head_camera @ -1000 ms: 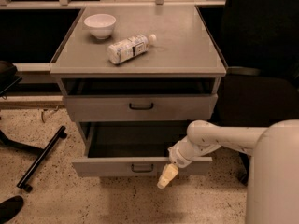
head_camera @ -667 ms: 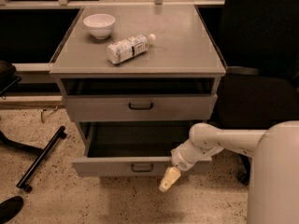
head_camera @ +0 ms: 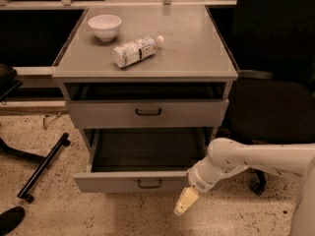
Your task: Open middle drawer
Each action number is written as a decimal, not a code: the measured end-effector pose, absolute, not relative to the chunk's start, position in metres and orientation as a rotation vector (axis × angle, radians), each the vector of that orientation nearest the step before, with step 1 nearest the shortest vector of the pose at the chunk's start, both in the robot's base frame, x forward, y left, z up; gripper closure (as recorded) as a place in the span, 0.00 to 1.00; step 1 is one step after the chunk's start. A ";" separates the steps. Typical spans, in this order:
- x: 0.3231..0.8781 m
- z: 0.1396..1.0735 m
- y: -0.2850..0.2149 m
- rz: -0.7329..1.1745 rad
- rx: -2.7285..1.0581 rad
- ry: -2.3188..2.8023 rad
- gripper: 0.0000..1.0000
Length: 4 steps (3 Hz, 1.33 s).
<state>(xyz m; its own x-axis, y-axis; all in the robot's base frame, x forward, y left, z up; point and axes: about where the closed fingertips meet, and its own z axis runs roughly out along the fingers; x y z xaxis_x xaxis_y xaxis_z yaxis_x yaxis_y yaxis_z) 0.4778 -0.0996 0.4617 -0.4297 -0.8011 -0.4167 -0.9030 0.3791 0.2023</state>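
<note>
The middle drawer [head_camera: 118,182] is a grey metal drawer with a small dark loop handle [head_camera: 149,183]. It is pulled well out of the grey cabinet [head_camera: 216,58], and its dark inside shows. My gripper [head_camera: 186,201] hangs just in front of and below the drawer front's right end, off the handle and holding nothing. My white arm [head_camera: 246,156] comes in from the right. The drawer above [head_camera: 147,113] stands slightly out, with its own dark handle. Anything under the pulled-out drawer is hidden.
A white bowl [head_camera: 104,26] and a plastic bottle lying on its side [head_camera: 135,50] rest on the cabinet top. A black office chair [head_camera: 268,102] stands close on the right. A black chair leg with castor [head_camera: 42,168] lies on the speckled floor at the left.
My gripper has moved a little to the right and outward from the cabinet. The drawer has stayed pulled out.
</note>
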 end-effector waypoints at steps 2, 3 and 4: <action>0.452 0.476 -0.113 0.564 -1.478 2.426 0.00; 0.475 0.472 -0.100 0.552 -1.538 2.375 0.00; 0.504 0.456 -0.084 0.577 -1.597 2.331 0.00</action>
<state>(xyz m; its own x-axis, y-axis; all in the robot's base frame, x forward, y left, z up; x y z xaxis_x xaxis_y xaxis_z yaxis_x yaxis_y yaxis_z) 0.5036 -0.0841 0.4559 -0.3641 -0.8294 -0.4237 -0.9313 0.3183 0.1772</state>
